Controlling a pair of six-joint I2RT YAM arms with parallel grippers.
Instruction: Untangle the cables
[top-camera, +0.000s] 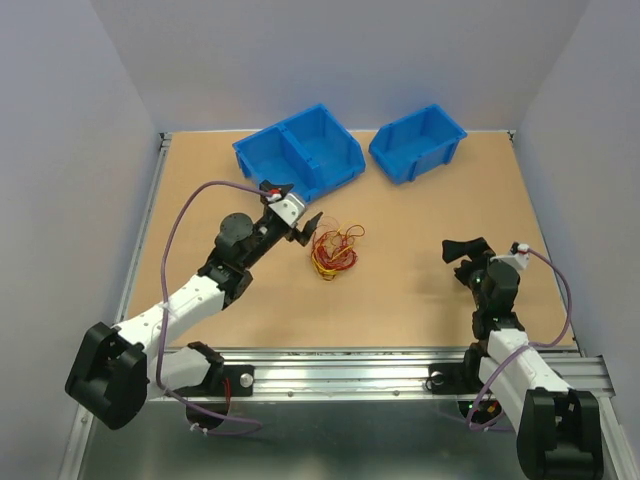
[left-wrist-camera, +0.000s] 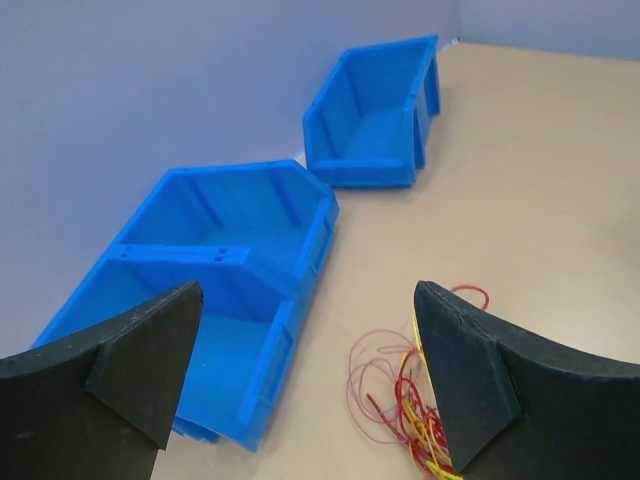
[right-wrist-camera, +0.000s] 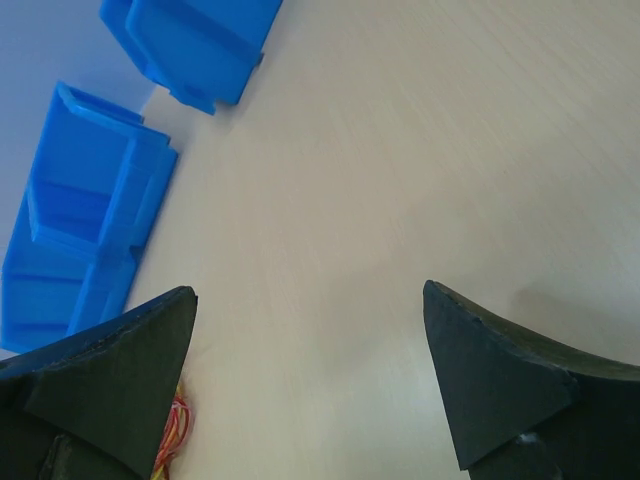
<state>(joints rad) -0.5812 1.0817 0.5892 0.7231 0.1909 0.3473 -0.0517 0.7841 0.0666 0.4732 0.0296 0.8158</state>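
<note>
Left arm reaches diagonally from its near-left base toward mid-counter, forearm raised. The left gripper (top-camera: 300, 215) points at the far side, jaws spread wide, nothing between them. In its wrist view, the gap (left-wrist-camera: 308, 300) frames bare counter (top-camera: 420, 220) and the corner of the double blue bin (left-wrist-camera: 230, 260).

Right arm is folded up close to its base at near right. The right gripper (top-camera: 466, 250) sits above the counter facing in toward the middle, jaws also fully spread and holding nothing. Its wrist view (right-wrist-camera: 308, 295) shows only bare board between the fingers.

Room: walls enclose left, far and right sides. The double bin (top-camera: 300, 150) and the single blue bin (top-camera: 418, 142) sit along the far edge, with a gap between them. The aluminium rail (top-camera: 350, 375) runs along the near edge. There is a wide bare stretch of counter between the tangle and the right gripper.

The cables (top-camera: 335, 250) lie in one loose red/yellow/orange tangle at mid-counter, just beside the left gripper on its right-finger side, near side of the double bin. In the left wrist view the strands (left-wrist-camera: 400, 400) run partly behind the right finger; I can't tell if they touch it. They are well apart from the right gripper, and only a sliver (right-wrist-camera: 178, 425) shows by its left finger.
</note>
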